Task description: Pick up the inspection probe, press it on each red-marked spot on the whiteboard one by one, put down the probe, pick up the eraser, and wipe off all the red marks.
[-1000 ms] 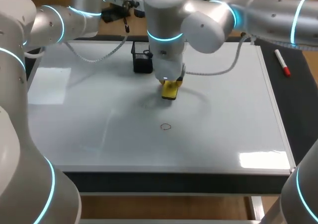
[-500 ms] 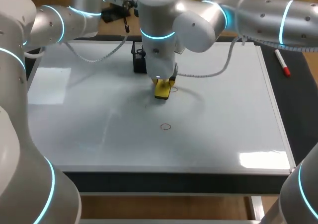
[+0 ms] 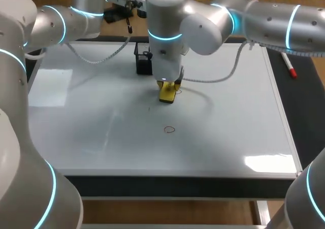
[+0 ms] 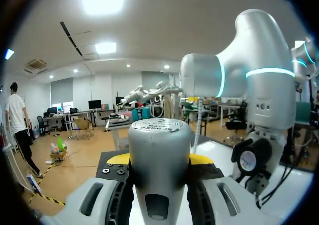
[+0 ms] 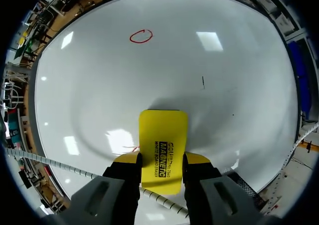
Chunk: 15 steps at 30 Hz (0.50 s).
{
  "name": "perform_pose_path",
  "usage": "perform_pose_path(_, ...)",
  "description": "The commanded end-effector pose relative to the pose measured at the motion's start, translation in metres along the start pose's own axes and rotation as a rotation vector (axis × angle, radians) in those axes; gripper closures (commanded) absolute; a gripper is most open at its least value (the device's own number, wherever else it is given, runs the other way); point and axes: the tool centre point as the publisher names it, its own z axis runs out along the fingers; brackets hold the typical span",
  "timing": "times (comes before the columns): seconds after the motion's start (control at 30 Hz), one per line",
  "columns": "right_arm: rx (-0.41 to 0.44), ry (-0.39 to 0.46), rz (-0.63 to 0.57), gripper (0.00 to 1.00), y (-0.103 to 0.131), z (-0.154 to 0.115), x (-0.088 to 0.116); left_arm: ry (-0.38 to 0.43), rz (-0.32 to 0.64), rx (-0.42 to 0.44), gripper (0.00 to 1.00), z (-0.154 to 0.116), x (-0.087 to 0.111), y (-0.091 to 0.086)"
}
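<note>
arms (image 3: 203, 23): silver-white | joint rings (image 3: 165, 36): cyan | end effector (image 5: 162, 158) tips: yellow

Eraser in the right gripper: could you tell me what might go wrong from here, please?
The eraser, held by the right gripper, has a red trace just beside its edge; a stroke could miss it. The red circle ahead is not yet wiped and may be forgotten. The black object stands near the eraser; a wide sweep might knock it.

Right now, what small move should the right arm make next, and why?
Probably slide the eraser sideways over the red trace beside it: the jaws grip the eraser on the whiteboard, and that trace is nearer than the red circle ahead.
</note>
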Motion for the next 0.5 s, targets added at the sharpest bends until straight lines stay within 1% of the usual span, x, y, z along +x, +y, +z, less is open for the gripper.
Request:
perform_pose_path(0.03, -0.006, 0.003, 0.013, 1.00, -0.004, 0.001, 0.008, 0.198, -0.001, 0.008, 1.00, -0.002, -0.007, 0.003)
perform_pose_path(0.3, -0.016, 0.015, 0.072, 1.00, -0.011, 0.004, 0.029, 0.198, -0.001, 0.008, 1.00, -0.002, -0.007, 0.003)
perform_pose_path(0.5, -0.015, 0.032, 0.112, 1.00, -0.016, 0.007, 0.050, 0.198, -0.001, 0.008, 1.00, -0.002, -0.007, 0.003)
